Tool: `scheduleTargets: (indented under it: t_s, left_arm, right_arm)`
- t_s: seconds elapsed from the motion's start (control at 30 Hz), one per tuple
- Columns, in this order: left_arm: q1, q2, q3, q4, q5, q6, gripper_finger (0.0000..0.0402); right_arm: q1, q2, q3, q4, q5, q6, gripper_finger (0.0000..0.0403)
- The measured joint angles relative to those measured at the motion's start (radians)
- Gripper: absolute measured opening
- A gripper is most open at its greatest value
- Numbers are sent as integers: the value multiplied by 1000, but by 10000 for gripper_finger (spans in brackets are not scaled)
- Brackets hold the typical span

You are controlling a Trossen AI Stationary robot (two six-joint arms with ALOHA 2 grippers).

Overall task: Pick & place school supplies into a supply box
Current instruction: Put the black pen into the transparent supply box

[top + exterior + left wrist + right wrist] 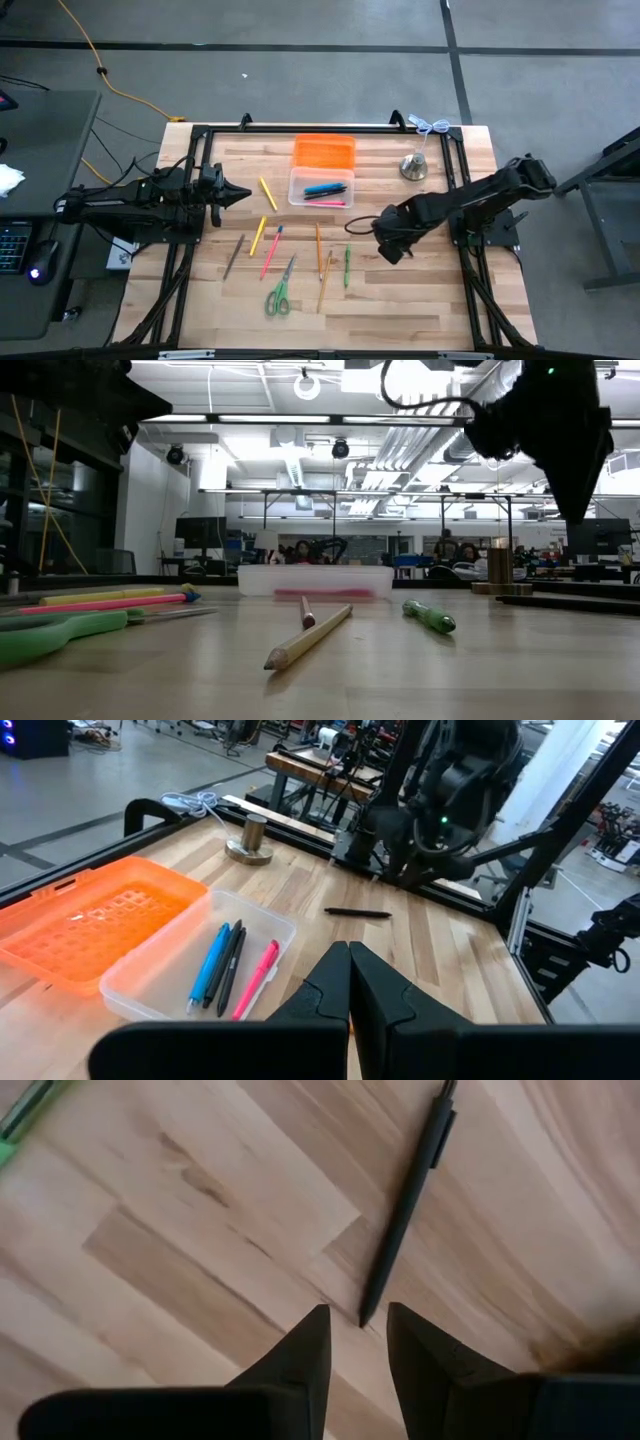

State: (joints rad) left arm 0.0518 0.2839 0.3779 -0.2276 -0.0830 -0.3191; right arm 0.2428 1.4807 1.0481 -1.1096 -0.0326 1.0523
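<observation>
The left gripper (240,194), fingers pressed together and empty, waits at the table's left edge. Left on the wood: a grey pencil (233,256), two yellow pencils, a pink pen (271,251), green-handled scissors (278,296), orange and wooden pencils, a green pen (347,266). The supply box (322,186) already holds four pens — blue, two black, pink — so most remains. The right gripper (356,1342) hovers over a black pen (402,1213), fingers slightly spread, holding nothing — only its wrist view shows that gap.
</observation>
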Motion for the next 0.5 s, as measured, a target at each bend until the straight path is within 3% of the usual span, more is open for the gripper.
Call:
scheduleTargets:
  t_s: [0.5]
  left_arm:
    - [0, 0, 0, 1, 3, -4, 33]
  right_arm:
    - [-80, -2, -175, 186, -5, 20, 78]
